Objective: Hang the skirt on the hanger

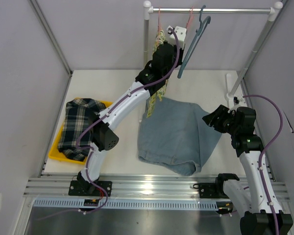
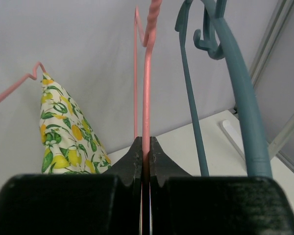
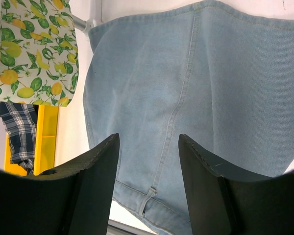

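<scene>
The skirt hangs at upper centre of the top view, seemingly draped over the hanger, though we cannot see how well it sits. Our left gripper is clamped on an empty hanger's pink wire; the right gripper, jaws apart, hovers above the denim garment. We should steady the wire and release slowly, lest the cloth slip.

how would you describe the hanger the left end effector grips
Find the rail at the back. Between the lemon-print skirt and the blue-grey hanger, the left end effector pinches a pink hanger. It is thin twisted wire, unlike its thicker neighbour.
</scene>
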Controlling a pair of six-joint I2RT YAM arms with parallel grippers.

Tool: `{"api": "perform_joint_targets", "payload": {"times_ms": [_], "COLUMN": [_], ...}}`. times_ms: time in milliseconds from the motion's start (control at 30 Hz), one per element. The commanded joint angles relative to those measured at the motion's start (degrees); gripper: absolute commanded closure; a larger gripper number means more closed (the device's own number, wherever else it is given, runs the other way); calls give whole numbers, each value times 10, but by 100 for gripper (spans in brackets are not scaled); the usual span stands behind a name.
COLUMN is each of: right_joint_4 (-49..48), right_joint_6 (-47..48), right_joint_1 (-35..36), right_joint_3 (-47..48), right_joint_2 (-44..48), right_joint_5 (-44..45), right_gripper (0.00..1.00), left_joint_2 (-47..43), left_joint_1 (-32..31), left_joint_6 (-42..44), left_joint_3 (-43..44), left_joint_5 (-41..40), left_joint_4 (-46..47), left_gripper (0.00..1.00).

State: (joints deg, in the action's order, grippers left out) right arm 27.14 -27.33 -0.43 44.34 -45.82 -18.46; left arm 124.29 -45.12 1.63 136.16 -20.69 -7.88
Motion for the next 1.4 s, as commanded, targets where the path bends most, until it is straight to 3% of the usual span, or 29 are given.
{"api": "perform_joint_targets", "payload": {"times_ms": [0,300,600,833,1100,1367], "right_joint_4": [-18,-20,-9,21,51,92], "right_joint_6": [10,11,15,32,54,63], "right_joint_1": [3,3,3,3,3,3], "right_joint_3": [0,1,0,21,44,83], "right_joint_2": [1,1,10,17,19,36], "right_joint_5": [-4,-6,-4,0,18,25], "right_gripper": [43,44,44,43,41,40], "left_joint_2": [-53,-93,-181,-316,-416,-539], "left_joint_1": [-6,-7,-6,-7,-6,-8], "left_joint_6": [34,43,22,18,21,11], "left_joint_3": [40,36,-23,-202,-293,-408], "left_joint_5": [-28,-53,13,75,145,122], "left_joint_4": [31,4,-88,-88,-110,-141], "left_gripper": [100,100,100,100,100,100]}}
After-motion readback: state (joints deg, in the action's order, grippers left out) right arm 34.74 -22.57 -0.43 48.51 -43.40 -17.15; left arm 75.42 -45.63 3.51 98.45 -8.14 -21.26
